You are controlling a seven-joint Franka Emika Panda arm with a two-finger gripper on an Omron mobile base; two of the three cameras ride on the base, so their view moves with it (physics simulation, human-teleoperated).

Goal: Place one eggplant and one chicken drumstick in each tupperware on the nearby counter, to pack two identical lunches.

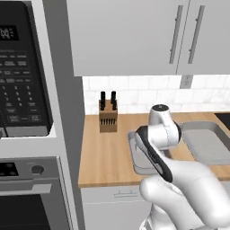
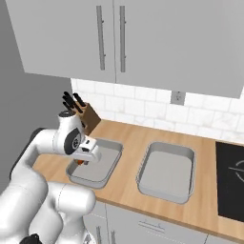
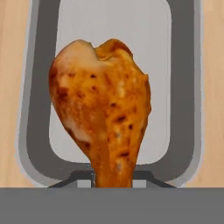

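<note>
My gripper is shut on a browned chicken drumstick, gripping its thin bone end and hanging it just above the left tupperware. In the hand view the meat covers much of that grey tray's floor. The second tupperware lies to its right on the light-wood counter, with nothing in it. In the left base view the arm hides most of the left tupperware, while the right tupperware shows. No eggplant is in view.
A wooden knife block stands against the tiled wall behind the left tray. The black stovetop begins to the right of the trays. A microwave and an oven fill the tall unit on the left. Wall cabinets hang overhead.
</note>
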